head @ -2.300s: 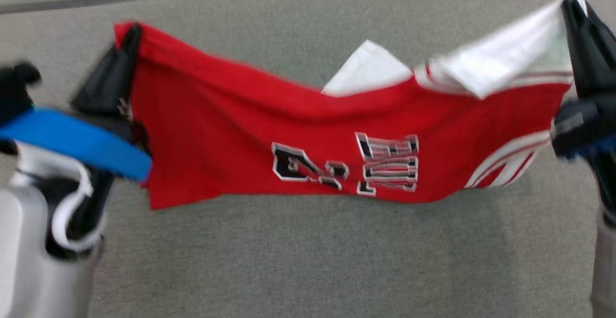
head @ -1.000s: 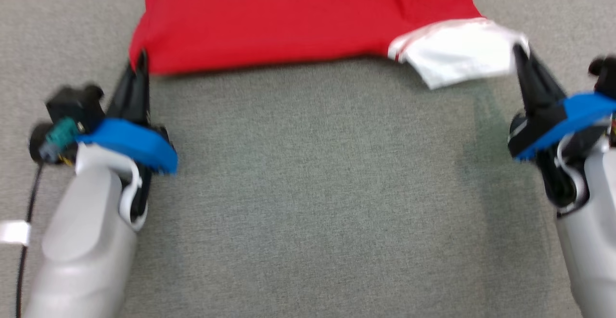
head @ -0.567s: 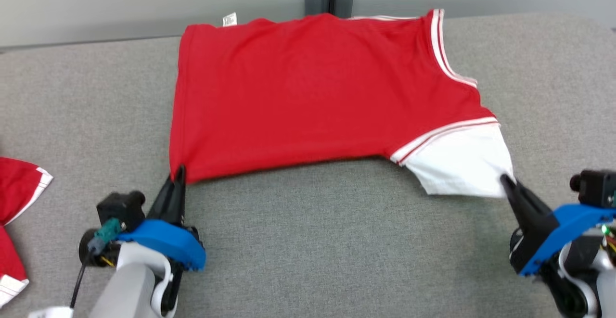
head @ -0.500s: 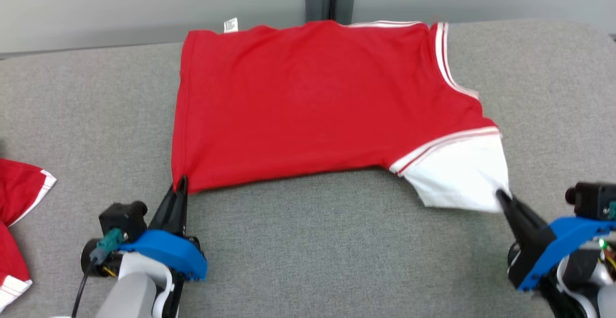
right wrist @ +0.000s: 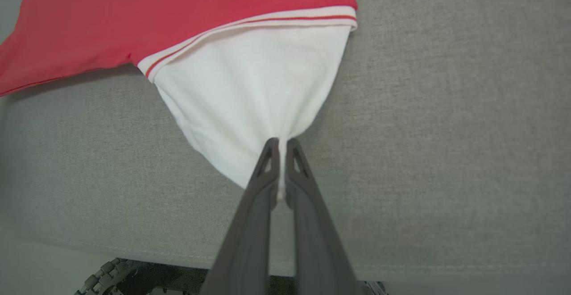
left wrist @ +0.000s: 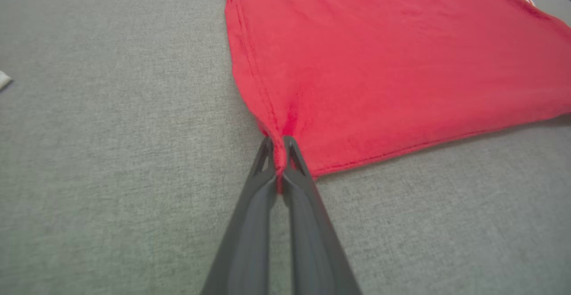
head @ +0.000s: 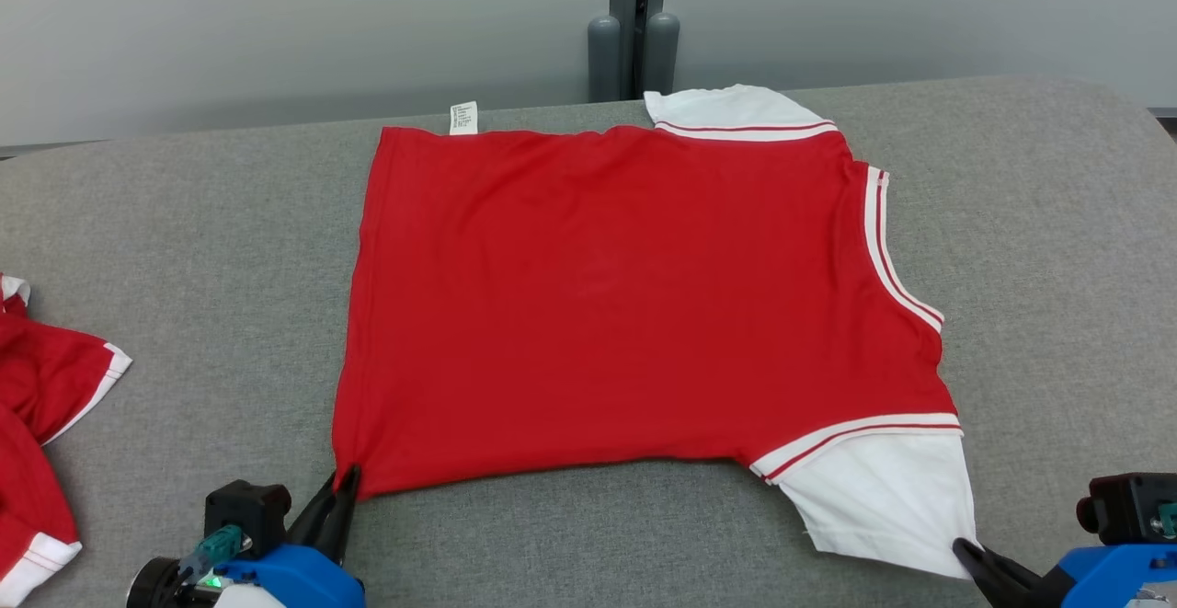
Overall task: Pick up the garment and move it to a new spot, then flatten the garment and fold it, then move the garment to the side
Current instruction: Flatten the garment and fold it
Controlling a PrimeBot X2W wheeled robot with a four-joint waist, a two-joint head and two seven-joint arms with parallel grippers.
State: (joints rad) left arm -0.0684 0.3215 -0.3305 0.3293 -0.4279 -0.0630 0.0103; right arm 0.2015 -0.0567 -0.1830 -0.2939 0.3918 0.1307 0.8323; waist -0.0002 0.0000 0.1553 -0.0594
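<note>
While I hold my left gripper (head: 345,490) and right gripper (head: 965,553) low by the near edge of the table (head: 184,222), clamped on the garment (head: 625,295) at hem and sleeve, its tag (head: 463,118) is unreadable.

Right end effector (right wrist: 279,145) pinches the garment's (right wrist: 187,14) white sleeve (right wrist: 250,94).

grey fabric table (head: 184,240): red garment (head: 625,304) spread flat on it, second red cloth (head: 46,387) at left.
</note>
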